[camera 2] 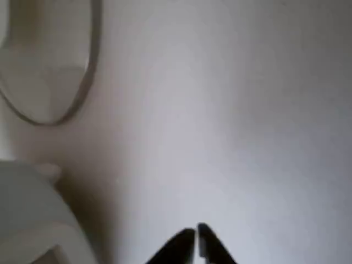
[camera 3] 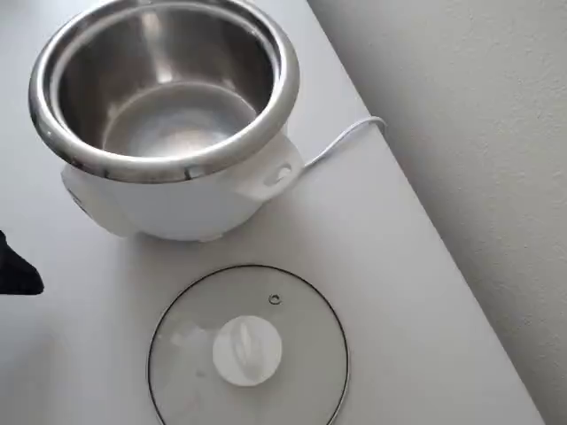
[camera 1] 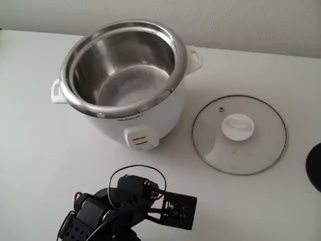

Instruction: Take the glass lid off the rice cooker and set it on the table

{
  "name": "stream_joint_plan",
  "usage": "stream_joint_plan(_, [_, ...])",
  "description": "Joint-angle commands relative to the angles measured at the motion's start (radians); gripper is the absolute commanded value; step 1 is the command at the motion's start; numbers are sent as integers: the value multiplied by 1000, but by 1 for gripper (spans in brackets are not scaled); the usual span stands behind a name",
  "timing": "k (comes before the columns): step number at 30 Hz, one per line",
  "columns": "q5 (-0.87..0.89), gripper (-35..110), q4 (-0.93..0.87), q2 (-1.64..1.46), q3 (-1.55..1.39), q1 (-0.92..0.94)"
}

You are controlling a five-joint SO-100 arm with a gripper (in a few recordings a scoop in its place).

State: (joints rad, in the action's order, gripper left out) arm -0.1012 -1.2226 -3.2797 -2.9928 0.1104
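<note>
The rice cooker [camera 1: 125, 85] stands uncovered on the white table [camera 1: 40, 165], its steel pot bare inside; the overhead view shows it at the top left [camera 3: 168, 115]. The glass lid [camera 1: 239, 134] lies flat on the table to the cooker's right, knob up, and sits below the cooker in the overhead view [camera 3: 248, 347]. In the wrist view the lid's rim [camera 2: 82, 82] curves at the top left and the cooker's white body [camera 2: 27, 214] fills the bottom left. My gripper [camera 2: 196, 241] is shut and holds nothing, hovering over bare table. The black arm [camera 1: 125, 208] sits in front of the cooker.
A black round object [camera 1: 315, 166] pokes in at the right edge of the overhead view. The cooker's white cord [camera 3: 341, 142] runs toward the table's edge by the wall. Bare table lies left of the cooker and in front of the lid.
</note>
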Motion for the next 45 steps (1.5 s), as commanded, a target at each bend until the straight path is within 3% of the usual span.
stream_joint_plan(1, [-14,0,20,-9,3,-14])
stream_joint_plan(13, [-95,0,20,-9,3,-94])
stream_joint_plan(45, [-95,0,18,-9,3,-87])
